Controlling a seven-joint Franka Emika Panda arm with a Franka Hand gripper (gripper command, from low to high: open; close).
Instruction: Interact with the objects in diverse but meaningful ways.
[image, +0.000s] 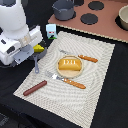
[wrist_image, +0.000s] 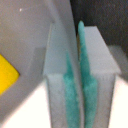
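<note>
My gripper (image: 30, 52) is at the exterior view's left edge of the mat. In the wrist view, its teal-padded fingers (wrist_image: 70, 90) are pressed together on the thin rim of the small grey saucepan (wrist_image: 30, 45). The yellow cheese wedge (image: 39, 48) lies in the pan and also shows in the wrist view (wrist_image: 6, 75). The pan's long handle (image: 36, 65) sticks out below the gripper. The bread loaf (image: 69, 64) sits on a small plate in the middle of the mat. The sausage (image: 35, 88) lies near the mat's front left corner. The milk carton (image: 51, 31) stands left of the mat's back left corner.
An orange-handled knife (image: 88, 58) and fork (image: 67, 80) flank the plate. A toy stove (image: 100, 17) with black burners lies at the back, with the larger grey pot (image: 63, 9) on it and a bowl (image: 123, 17) at the right edge.
</note>
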